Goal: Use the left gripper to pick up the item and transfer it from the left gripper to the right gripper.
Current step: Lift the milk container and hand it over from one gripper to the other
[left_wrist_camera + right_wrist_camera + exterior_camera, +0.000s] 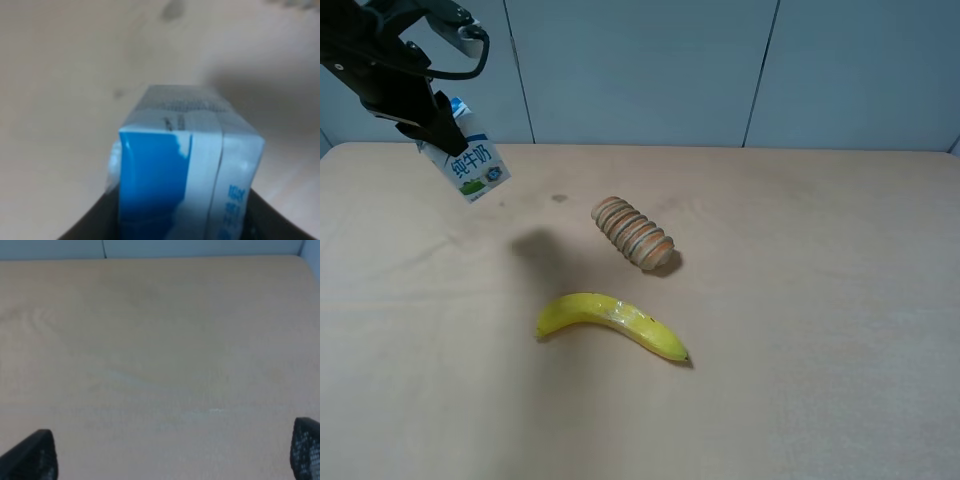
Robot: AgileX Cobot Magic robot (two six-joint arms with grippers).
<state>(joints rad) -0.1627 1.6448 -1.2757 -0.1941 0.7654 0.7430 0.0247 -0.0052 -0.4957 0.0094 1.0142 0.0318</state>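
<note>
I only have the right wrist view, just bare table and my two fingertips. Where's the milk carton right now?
Observer: The left gripper holds the milk carton up off the table, at the far left of the high view.
Operator: Clamped on both sides?
Observer: Yes, the left wrist view shows a black finger on each side of it.
Operator: Anything lying on the table?
Observer: A ribbed wooden cylinder and a banana, near the middle, apart from each other.
</note>
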